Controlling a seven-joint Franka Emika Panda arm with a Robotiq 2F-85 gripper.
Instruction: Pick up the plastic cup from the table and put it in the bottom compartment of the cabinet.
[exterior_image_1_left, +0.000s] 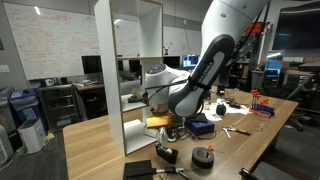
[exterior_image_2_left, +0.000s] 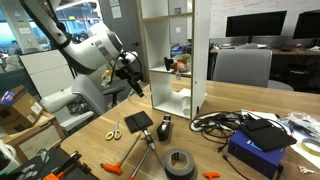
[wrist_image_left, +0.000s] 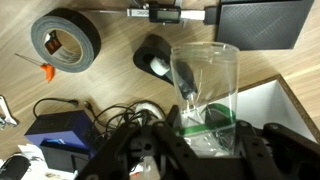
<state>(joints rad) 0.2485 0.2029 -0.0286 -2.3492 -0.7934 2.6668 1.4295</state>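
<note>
The clear plastic cup (wrist_image_left: 205, 85) with a green band is held between my gripper's (wrist_image_left: 207, 140) fingers, which are shut on its lower part. It hangs above the wooden table, at the edge of the white cabinet floor (wrist_image_left: 285, 105). In both exterior views the gripper (exterior_image_2_left: 135, 75) (exterior_image_1_left: 155, 100) is in the air just in front of the tall white open cabinet (exterior_image_2_left: 170, 55) (exterior_image_1_left: 130, 60). It is level with the lower part of the cabinet, outside the bottom compartment (exterior_image_2_left: 178, 102). The cup itself is hard to make out in the exterior views.
On the table below are a grey tape roll (wrist_image_left: 65, 40) (exterior_image_2_left: 180, 160), a small black tape dispenser (wrist_image_left: 155, 55), a black pad (wrist_image_left: 262, 22), a blue box (wrist_image_left: 60, 135) (exterior_image_2_left: 255, 150) and tangled cables (wrist_image_left: 90, 110). Scissors (exterior_image_2_left: 113, 130) lie near the table edge.
</note>
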